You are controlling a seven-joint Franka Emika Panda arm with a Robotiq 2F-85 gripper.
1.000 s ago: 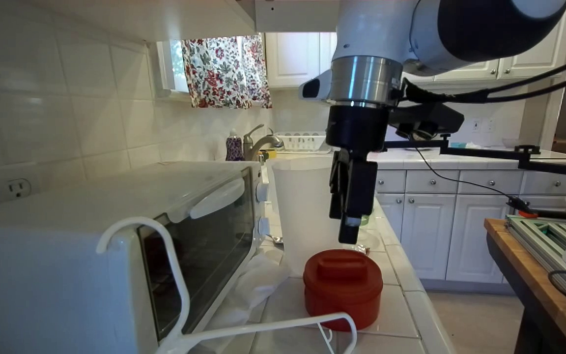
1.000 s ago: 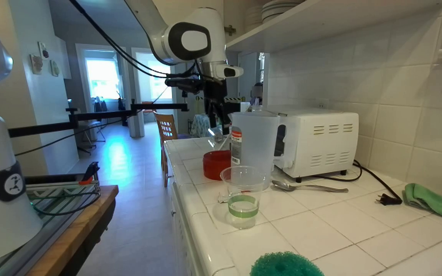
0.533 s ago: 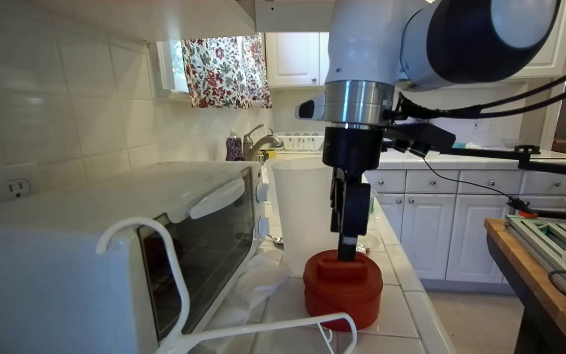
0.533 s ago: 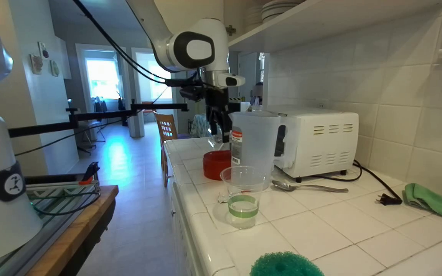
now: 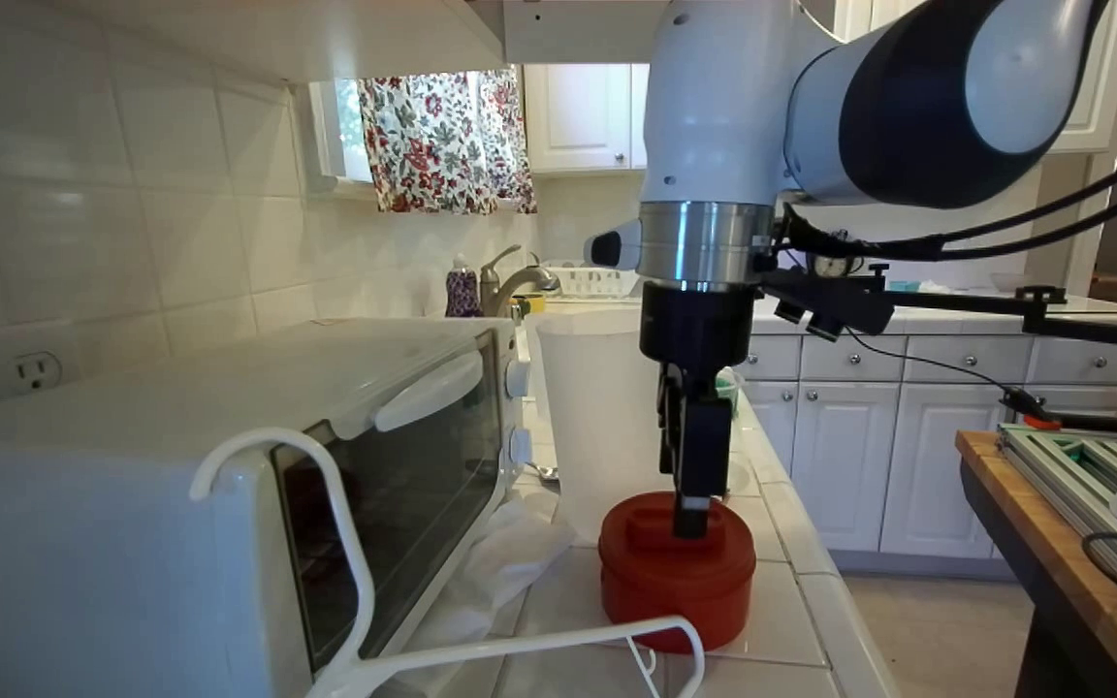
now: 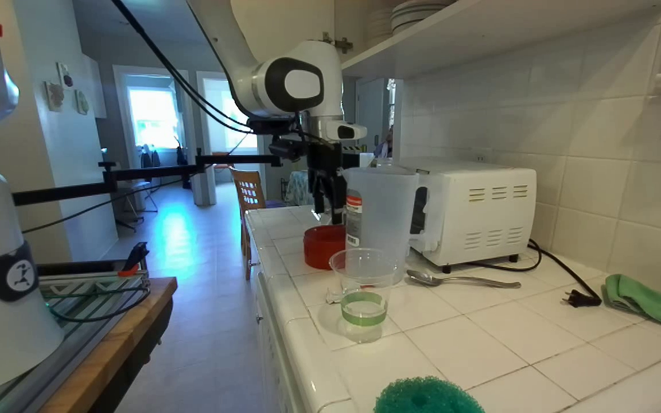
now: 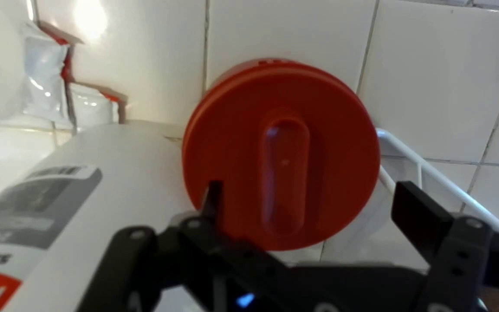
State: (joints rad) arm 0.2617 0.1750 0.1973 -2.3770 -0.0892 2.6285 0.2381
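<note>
A round red container (image 5: 677, 606) with a lid and a raised bar handle stands upright on the tiled counter. It shows in both exterior views (image 6: 322, 252) and fills the middle of the wrist view (image 7: 241, 130). My gripper (image 5: 690, 528) points straight down over the lid, open and empty. In the wrist view my fingers (image 7: 310, 197) are wide apart, the left one over the lid and the right one past its edge. I cannot tell whether a fingertip touches the lid. A tall frosted pitcher (image 6: 388, 201) stands close beside the container; its label shows in the wrist view (image 7: 37, 203).
A white toaster oven (image 5: 132, 543) stands along the wall. A white wire rack (image 5: 520, 642) is near the container. A clear cup (image 6: 363, 287), spoon (image 6: 468, 281), green scrubber (image 6: 428, 397) and green cloth (image 6: 652, 301) lie about. Small packets (image 7: 46, 73) are beside the pitcher.
My gripper has moved down from above the red container to the height of its lid handle. The container and the other things have not moved.
</note>
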